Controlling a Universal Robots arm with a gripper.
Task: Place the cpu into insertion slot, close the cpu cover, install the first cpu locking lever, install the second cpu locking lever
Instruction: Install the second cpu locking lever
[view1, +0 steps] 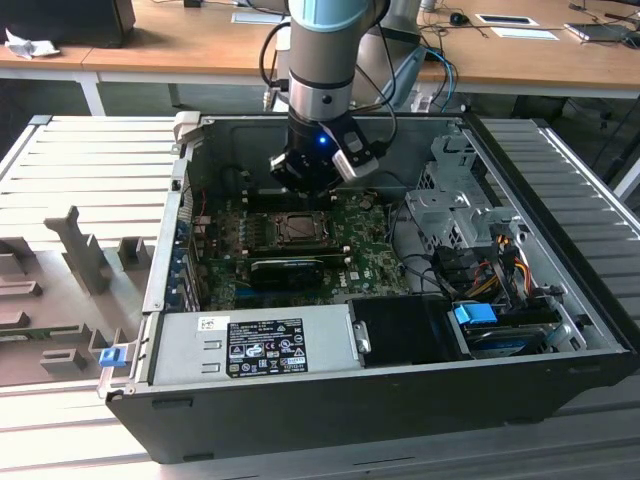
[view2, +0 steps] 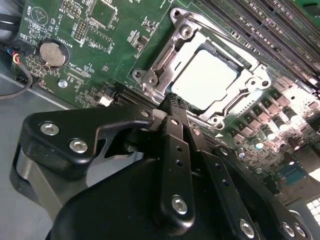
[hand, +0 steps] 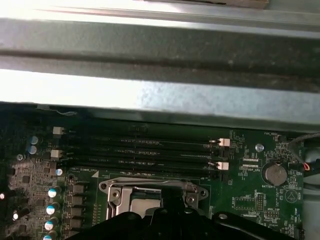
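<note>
The hand (view2: 172, 100) hangs low inside the open PC case (view1: 560, 380), its black fingers pressed together w/ nothing visible between them, tips just at the near edge of the insertion slot (view2: 165, 55).

Going left to right in the second wrist view: a coin cell battery (view2: 52, 54) sits on the green motherboard (view2: 100, 75), well off to one side of the hand. Next comes the slot's metal frame, directly ahead of the fingertips. The cpu (view2: 205, 80) lies flat in the slot, pale and bright. The cpu cover (view2: 187, 37) appears to sit down around the chip, w/ the chip showing through its window, though whether it's fully seated can't be told. Beyond that run the long memory slots (view2: 260, 25).

In the exterior view the hand (view1: 305, 185) sits right above the slot (view1: 297, 228), w/ a black expansion card (view1: 290, 268) just on the near side of it.

Judgement: cpu placement looks done, cover likely down; work stands at the lever stage. Lever positions aren't clear. The next move calls for a precise fingertip push on a thin lever w/o scraping the board.
</note>
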